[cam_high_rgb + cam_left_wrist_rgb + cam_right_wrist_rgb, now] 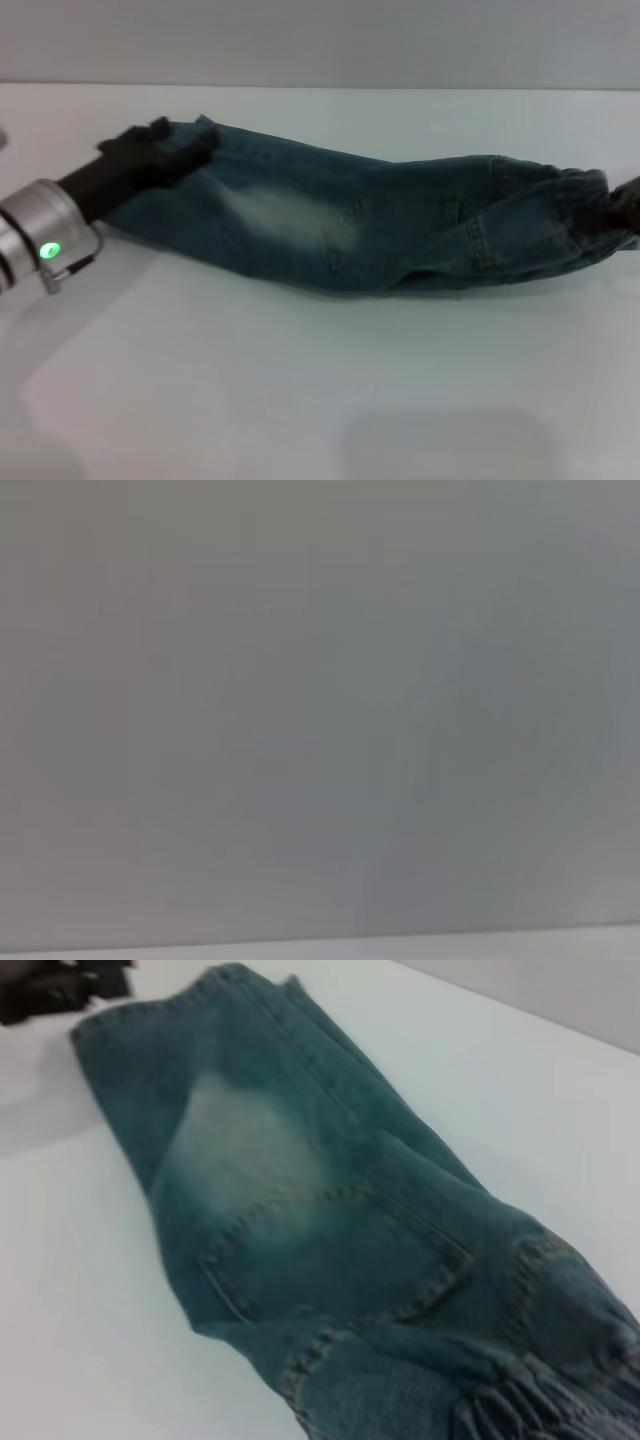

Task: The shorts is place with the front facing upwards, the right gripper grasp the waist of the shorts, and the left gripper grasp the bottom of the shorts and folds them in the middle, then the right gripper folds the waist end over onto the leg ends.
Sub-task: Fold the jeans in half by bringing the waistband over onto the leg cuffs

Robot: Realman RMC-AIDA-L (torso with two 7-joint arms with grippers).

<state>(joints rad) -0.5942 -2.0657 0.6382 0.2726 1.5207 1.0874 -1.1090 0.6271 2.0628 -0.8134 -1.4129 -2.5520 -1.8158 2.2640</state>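
A white table [300, 400] fills most of the head view, with a grey wall behind it. The shorts [370, 225] lie across the table, already folded lengthwise into one long blue-green strip with a pale faded patch showing on top. The leg ends [190, 140] point to the robot's left and the gathered waist [575, 195] to its right. The left gripper [160, 150] is open above the leg ends, its black stem running back to a silver wrist with a green light. The right gripper [625, 205] sits at the waist, only partly in view at the picture's edge; whether it is clamped there cannot be told.
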